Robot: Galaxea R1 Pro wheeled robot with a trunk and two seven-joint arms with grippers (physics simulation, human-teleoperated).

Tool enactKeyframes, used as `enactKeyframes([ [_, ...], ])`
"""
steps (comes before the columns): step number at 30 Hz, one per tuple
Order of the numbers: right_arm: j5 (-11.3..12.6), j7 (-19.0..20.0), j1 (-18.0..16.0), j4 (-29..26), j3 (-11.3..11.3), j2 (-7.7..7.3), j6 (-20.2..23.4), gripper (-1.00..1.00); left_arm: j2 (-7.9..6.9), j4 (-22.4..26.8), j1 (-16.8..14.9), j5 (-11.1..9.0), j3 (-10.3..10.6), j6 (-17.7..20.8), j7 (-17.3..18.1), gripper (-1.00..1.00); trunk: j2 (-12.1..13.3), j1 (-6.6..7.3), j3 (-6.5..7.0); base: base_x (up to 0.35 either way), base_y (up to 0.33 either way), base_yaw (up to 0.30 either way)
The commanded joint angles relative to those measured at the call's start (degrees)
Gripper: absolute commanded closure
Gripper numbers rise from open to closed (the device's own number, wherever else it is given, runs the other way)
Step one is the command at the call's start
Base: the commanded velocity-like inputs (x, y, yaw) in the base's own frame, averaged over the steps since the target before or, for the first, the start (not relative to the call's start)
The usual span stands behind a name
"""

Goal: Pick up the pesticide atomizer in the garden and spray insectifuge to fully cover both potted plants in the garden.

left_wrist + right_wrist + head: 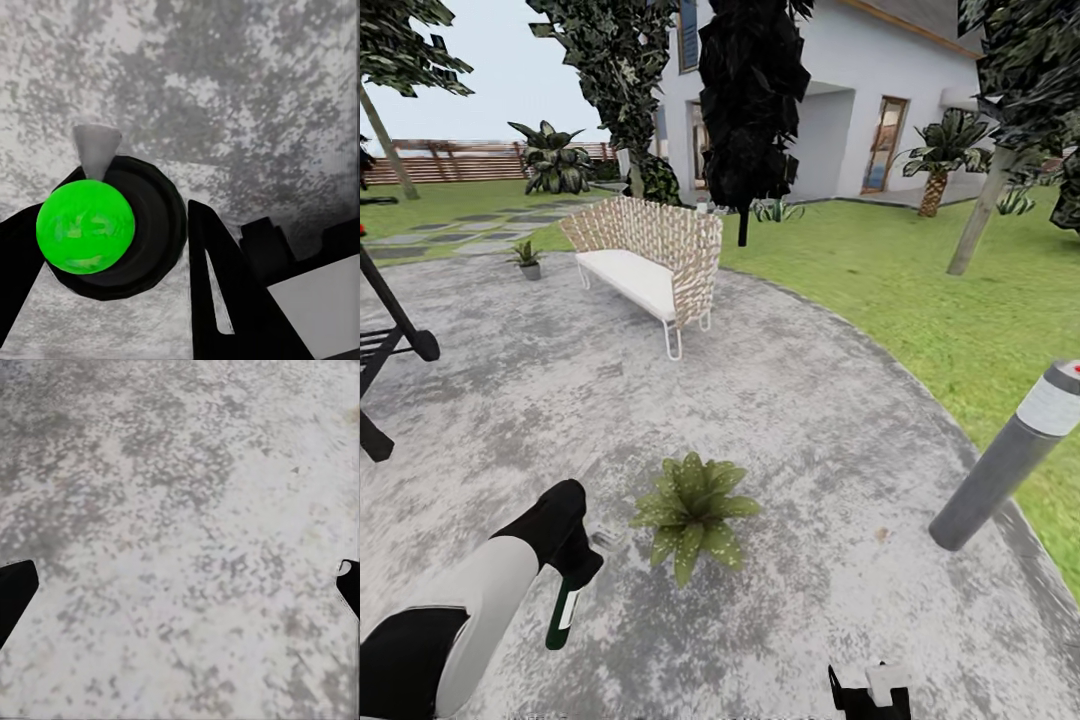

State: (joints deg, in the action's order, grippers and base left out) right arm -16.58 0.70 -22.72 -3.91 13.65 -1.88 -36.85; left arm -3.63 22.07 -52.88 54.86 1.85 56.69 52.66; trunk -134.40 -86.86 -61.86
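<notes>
Speckled rough stone paving [780, 400]; woven wicker bench [660, 240].

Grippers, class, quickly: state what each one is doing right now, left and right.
Left gripper: shut on the pesticide atomizer, held beside the potted plant.
Right gripper: open, fingers wide apart over the paving, holding nothing.

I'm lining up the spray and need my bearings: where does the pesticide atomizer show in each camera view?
Head view: the pesticide atomizer hangs from the left gripper at lower left, beside the near potted plant.
Left wrist view: seen end-on, a bright green round end in a dark body between the fingers.
Right wrist view: not in it.
Shared landmark: the grey speckled paving.
</notes>
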Motion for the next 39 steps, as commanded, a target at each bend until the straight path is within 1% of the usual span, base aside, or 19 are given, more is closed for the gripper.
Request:
enactKeyframes([
  [1, -0.48, 0.08, -0.03, 0.04, 0.5, -0.02, -0.16, -1.0, -0.12, 0.08, -0.03, 0.34, 0.18, 0.27, 0.51, 1.0, -0.02, 0.02, -0.05, -0.127, -0.266, 0.093],
  [7, -0.47, -0.02, 0.01, 0.04, 0.5, -0.13, -0.24, -1.0, -0.01, 0.08, 0.0, 0.33, 0.24, 0.18, 0.46, 1.0, -0.02, 0.02, -0.05, -0.107, -0.26, 0.004],
  [10, -0.47, -0.07, 0.03, 0.04, 0.5, -0.14, -0.24, -1.0, -0.45, 0.08, 0.13, 0.33, 0.05, 0.1, 0.44, 1.0, -0.02, 0.02, -0.05, -0.216, -0.199, 0.0],
  [13, -0.47, -0.08, -0.02, 0.05, 0.5, -0.14, -0.24, -1.0, -2.0, 0.08, 0.29, 0.1, -0.26, -0.04, 0.32, 1.0, -0.02, 0.02, -0.05, -0.273, -0.146, 0.0],
  [15, -0.47, -0.08, 0.03, 0.06, 0.5, -0.14, -0.24, -1.0, -3.53, 0.08, 0.4, -0.23, -0.43, -0.07, 0.21, 1.0, -0.02, 0.02, -0.04, -0.302, -0.082, 0.0],
  [16, -0.47, -0.08, 0.04, 0.07, 0.5, -0.14, -0.24, -1.0, -4.62, 0.08, 0.46, -0.57, -0.54, -0.08, 0.18, 1.0, -0.02, 0.02, -0.04, -0.32, -0.024, 0.0],
  [18, -0.51, -0.08, 0.03, 0.09, 0.5, -0.14, -0.26, -1.0, -5.45, 0.08, 1.33, -2.26, -0.72, -1.98, -0.1, 1.0, -0.02, 0.02, -0.04, -0.309, -0.009, 0.0],
  [20, -0.55, -0.08, 0.04, 0.12, 0.5, -0.18, -0.27, -1.0, -5.63, 0.1, 3.4, -3.97, -2.2, -7.22, -0.89, 1.0, -0.02, 0.02, -0.04, -0.162, -0.002, 0.0],
  [21, -0.56, -0.08, 0.04, 0.12, 0.5, -0.25, -0.25, -1.0, -5.68, 0.1, 4.57, -4.58, -4.44, -10.19, -1.52, 1.0, -0.02, 0.02, -0.03, -0.046, -0.001, 0.0],
  [22, -0.56, -0.06, 0.04, 0.13, 0.5, -0.33, -0.25, -1.0, -5.71, 0.12, 6.59, -4.98, -11.13, -16.12, -4.9, 1.0, -0.02, 0.02, -0.03, -0.005, 0.0, 0.0],
  [23, -0.54, -0.05, 0.04, 0.11, 0.5, -0.35, -0.26, -1.0, -5.71, 0.1, 6.87, -5.0, -12.81, -18.05, -6.15, 1.0, -0.02, 0.02, -0.03, -0.003, 0.0, 0.0],
  [24, -0.48, -0.14, 0.04, 0.46, 0.5, -0.23, -0.25, -1.0, -5.07, 0.28, 7.17, -5.18, -16.59, -21.29, -7.78, 1.0, -0.02, 0.02, -0.03, 0.0, 0.0, 0.0],
  [29, -0.47, -0.34, 0.04, 0.8, 0.5, -0.23, -0.25, -1.0, -4.13, 0.49, 7.15, -5.47, -17.03, -22.11, -7.84, 1.0, -0.02, 0.02, -0.03, 0.0, 0.0, 0.0],
  [30, -0.47, -0.34, 0.04, 0.8, 0.5, -0.23, -0.25, -1.0, -3.99, 0.51, 7.15, -6.42, -17.1, -23.73, -7.84, 1.0, -0.02, 0.02, -0.03, 0.0, 0.0, 0.0],
  [32, -0.42, -0.36, 0.04, 0.78, 0.5, -0.23, -0.25, -1.0, -3.91, 0.38, 7.13, -12.59, -18.26, -29.9, -7.84, 1.0, -0.02, 0.02, -0.03, 0.0, 0.0, 0.0],
  [33, -0.44, -0.34, 0.04, 0.78, 0.5, -0.23, -0.24, -1.0, -3.92, 0.35, 7.11, -13.68, -18.38, -30.64, -7.84, 1.0, -0.02, 0.02, -0.03, 0.0, 0.0, 0.0],
  [35, -0.49, -0.22, 0.04, 0.75, 0.5, -0.23, -0.24, -1.0, -3.85, -0.12, 7.14, -14.9, -18.31, -31.77, -7.84, 1.0, -0.02, 0.02, -0.03, 0.0, 0.0, 0.0],
  [37, -0.69, -0.15, 0.04, 0.35, 0.22, -0.17, -0.28, -1.0, -3.11, -0.46, 7.17, -15.41, -18.21, -32.37, -7.77, 1.0, -0.02, 0.02, -0.03, 0.0, 0.0, 0.0],
  [39, -2.39, -0.03, 0.0, -0.19, -1.94, -0.2, -0.3, -1.0, -2.47, -0.69, 7.18, -15.45, -18.2, -32.73, -7.76, 1.0, -0.02, 0.02, -0.03, 0.0, 0.0, 0.0],
])
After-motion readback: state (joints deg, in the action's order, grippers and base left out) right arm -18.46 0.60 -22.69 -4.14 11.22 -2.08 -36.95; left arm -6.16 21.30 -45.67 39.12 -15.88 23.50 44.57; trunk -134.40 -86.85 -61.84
